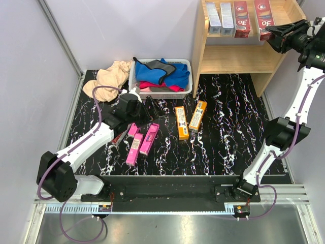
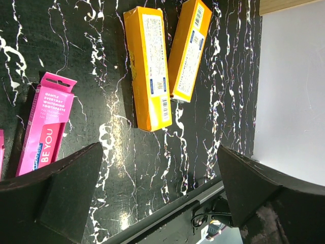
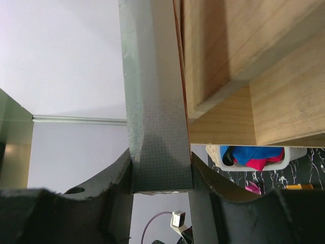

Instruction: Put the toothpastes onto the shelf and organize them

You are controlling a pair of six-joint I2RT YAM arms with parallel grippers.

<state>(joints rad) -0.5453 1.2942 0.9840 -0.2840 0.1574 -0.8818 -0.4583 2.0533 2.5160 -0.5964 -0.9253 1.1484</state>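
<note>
Shelf (image 1: 238, 58) holds three boxes (image 1: 214, 18), right gripper (image 1: 272, 34) pinching a fourth box (image 1: 264, 15) there; left gripper (image 2: 161, 152), jaws spread, hangs over pink boxes (image 1: 142, 140) and orange boxes (image 1: 181, 122) left on table (image 1: 228, 132).

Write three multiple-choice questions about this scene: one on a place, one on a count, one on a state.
1. Where is the right gripper?
A. at the shelf
B. over the basket
C. at the pink boxes

2. How many orange boxes lie on the table?
A. one
B. two
C. four

3. How is the left gripper?
A. open
B. shut on a cloth
C. shut on a pink box

Answers:
1 A, it is up at the top tier, shut on a box.
2 B, two lie side by side.
3 A, its fingers stand wide apart, holding nothing.
</note>
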